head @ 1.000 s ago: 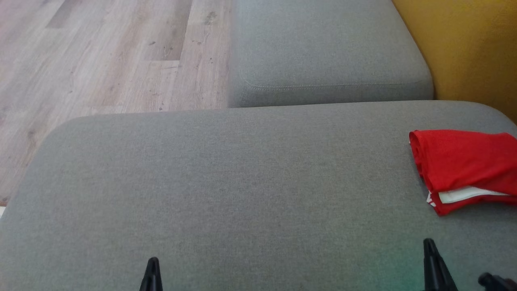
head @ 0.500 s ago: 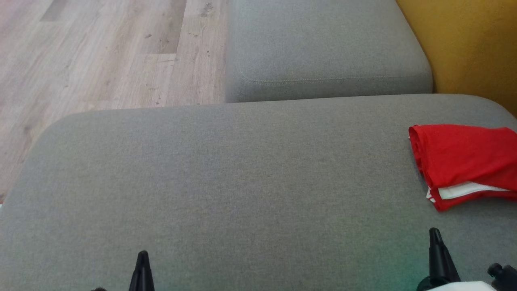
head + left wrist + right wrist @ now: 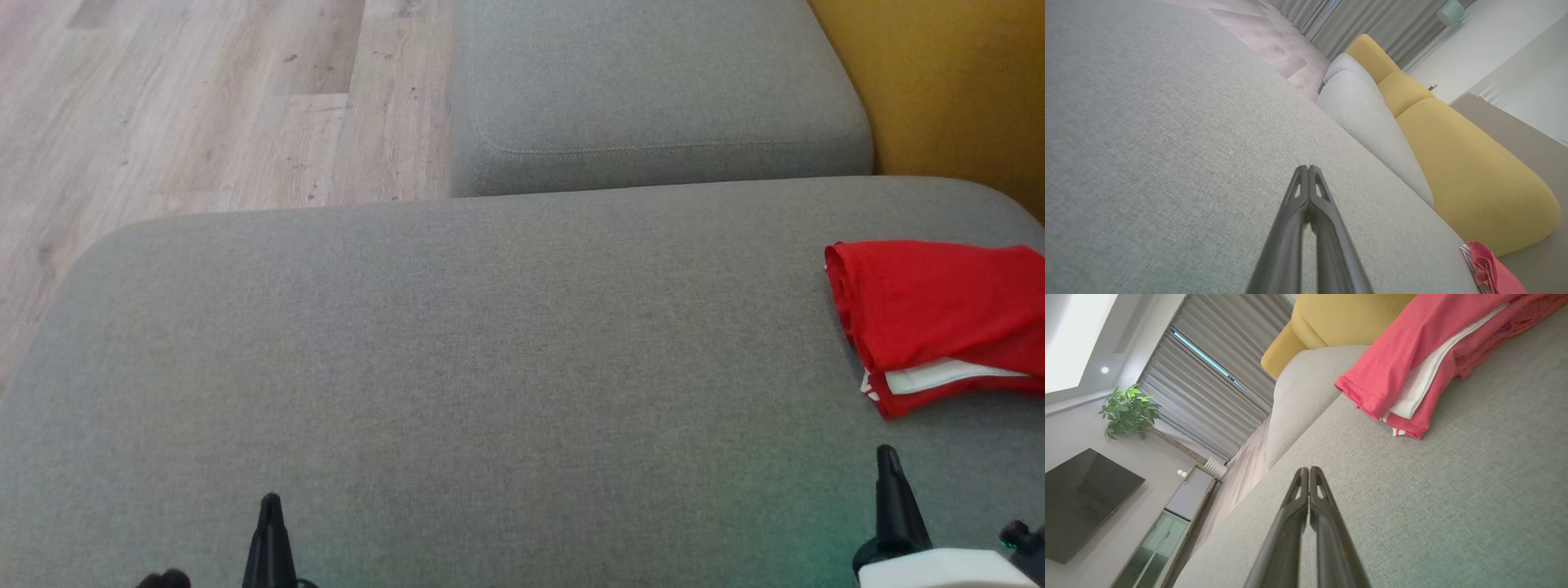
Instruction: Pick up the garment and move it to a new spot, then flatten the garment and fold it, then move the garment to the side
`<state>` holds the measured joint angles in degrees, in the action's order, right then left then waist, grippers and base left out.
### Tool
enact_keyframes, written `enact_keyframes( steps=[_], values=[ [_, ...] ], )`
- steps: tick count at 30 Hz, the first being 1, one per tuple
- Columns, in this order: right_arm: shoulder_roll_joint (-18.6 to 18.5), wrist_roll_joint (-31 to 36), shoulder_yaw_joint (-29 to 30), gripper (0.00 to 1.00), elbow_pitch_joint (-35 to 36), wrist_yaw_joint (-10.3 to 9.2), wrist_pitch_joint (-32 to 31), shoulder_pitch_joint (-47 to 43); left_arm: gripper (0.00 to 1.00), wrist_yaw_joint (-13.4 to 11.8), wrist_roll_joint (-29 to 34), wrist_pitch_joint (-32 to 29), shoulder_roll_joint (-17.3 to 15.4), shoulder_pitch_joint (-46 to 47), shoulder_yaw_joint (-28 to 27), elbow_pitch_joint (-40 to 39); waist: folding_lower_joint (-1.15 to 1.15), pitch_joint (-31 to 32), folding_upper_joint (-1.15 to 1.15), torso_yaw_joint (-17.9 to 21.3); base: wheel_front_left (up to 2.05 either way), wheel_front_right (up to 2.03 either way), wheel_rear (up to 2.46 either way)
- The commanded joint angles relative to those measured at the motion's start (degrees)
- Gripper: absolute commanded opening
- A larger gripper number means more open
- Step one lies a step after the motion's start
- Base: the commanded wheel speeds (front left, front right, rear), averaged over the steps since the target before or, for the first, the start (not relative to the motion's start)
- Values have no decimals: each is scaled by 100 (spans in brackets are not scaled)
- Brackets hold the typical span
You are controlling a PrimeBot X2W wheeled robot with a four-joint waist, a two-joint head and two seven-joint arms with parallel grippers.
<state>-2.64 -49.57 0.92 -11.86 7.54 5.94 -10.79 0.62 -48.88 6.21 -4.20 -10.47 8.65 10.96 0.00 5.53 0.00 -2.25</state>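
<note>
since a second ago the head camera has shifted, so everything sits higher in its view, while the left gripper (image 3: 270,501) and right gripper (image 3: 887,454) have crept a little farther over the grey seat cushion (image 3: 490,367) and slightly wider apart. both are clenched tight on nothing, near the cushion's front edge. the red garment (image 3: 939,314) lies folded at the cushion's right edge, ahead of the right gripper and clear of it.

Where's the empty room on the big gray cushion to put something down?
The near gray cushion is bare from its left edge to the folded red garment, all ahead of the left fingers. The far gray cushion is bare too. It's crowded at the right end, where the garment lies ahead of the right fingers.
</note>
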Motion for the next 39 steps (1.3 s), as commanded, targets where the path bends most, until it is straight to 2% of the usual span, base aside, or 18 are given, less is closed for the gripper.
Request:
enact_keyframes(
  steps=[1, 39],
  values=[
    [-124, -176, -4, 0, 150, -3, -46, 364, 0, 71, -172, -27, -58, 396, -198, -148, 0, -13, 0, 6, 0, 0, 0],
    [-141, -2690, 225, 0, -62, -4, -671, 1146, 0, 437, -2769, -640, -57, 1137, -826, 115, 0, -345, 0, 136, 0, 0, 0]
  ],
)
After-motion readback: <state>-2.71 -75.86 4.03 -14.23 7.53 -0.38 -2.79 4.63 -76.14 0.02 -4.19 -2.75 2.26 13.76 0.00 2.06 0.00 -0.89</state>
